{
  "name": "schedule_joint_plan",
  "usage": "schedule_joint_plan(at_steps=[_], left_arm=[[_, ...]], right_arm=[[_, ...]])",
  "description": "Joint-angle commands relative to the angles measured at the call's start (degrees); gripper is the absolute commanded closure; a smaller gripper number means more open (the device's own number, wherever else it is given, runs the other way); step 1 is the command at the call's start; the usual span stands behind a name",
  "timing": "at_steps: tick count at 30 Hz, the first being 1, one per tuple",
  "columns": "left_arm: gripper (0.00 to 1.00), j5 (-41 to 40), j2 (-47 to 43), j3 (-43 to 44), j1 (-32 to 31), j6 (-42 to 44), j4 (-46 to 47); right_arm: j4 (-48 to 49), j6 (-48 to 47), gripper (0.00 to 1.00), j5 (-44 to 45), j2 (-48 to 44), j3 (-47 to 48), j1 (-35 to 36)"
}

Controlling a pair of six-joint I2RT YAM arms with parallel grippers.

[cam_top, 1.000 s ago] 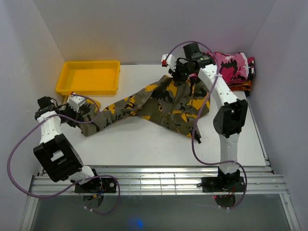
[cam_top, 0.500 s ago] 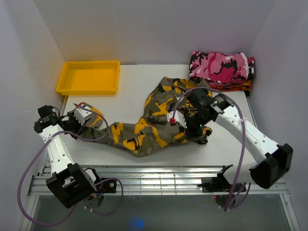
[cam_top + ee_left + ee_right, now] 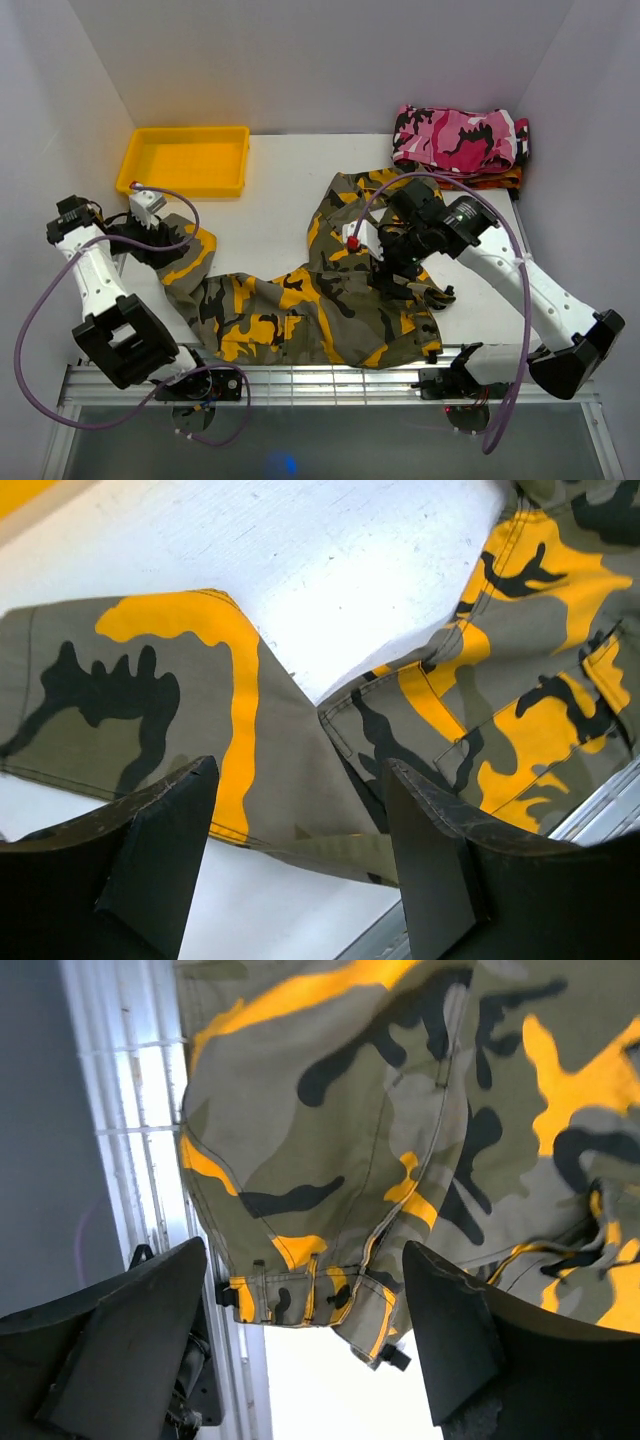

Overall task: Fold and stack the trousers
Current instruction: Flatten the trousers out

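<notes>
White bench (image 3: pixel 270 180) carries the camouflage trousers (image 3: pixel 320 300), sprawled crumpled across its near half. Over one leg's hem the left pincer (image 3: pixel 300 770) gapes wide, gripping nothing; the right pincer (image 3: pixel 305 1250) is spread equally wide, empty, above the waistband.

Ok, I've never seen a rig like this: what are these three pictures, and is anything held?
Two robot arms are bolted at the near edge of a table. The wide picture comes from a fixed camera above and behind them; the other two come from a camera on each wrist, that arm's own dark fingers showing at the bottom. On the table lie the camouflage trousers, rumpled, a yellow tray at the back left, and a pink camouflage garment atop an orange-red garment at the back right. The left gripper and the right gripper both stand open over the trousers; neither holds anything.
</notes>
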Motion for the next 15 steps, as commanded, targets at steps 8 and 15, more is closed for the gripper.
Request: schedule_joint_plan(at_steps=[8, 15], left_arm=[[0.23, -3.9, 14.1, 5.6, -1.6, -23.8, 17.7], [0.24, -22.6, 18.7, 3.0, -15.6, -29.2, 27.2]], right_arm=[[14.7, 9.6, 0.27, 10.8, 19.5, -7.9, -10.3], [17.1, 10.3, 0.29, 18.4, 25.3, -15.5, -13.1]])
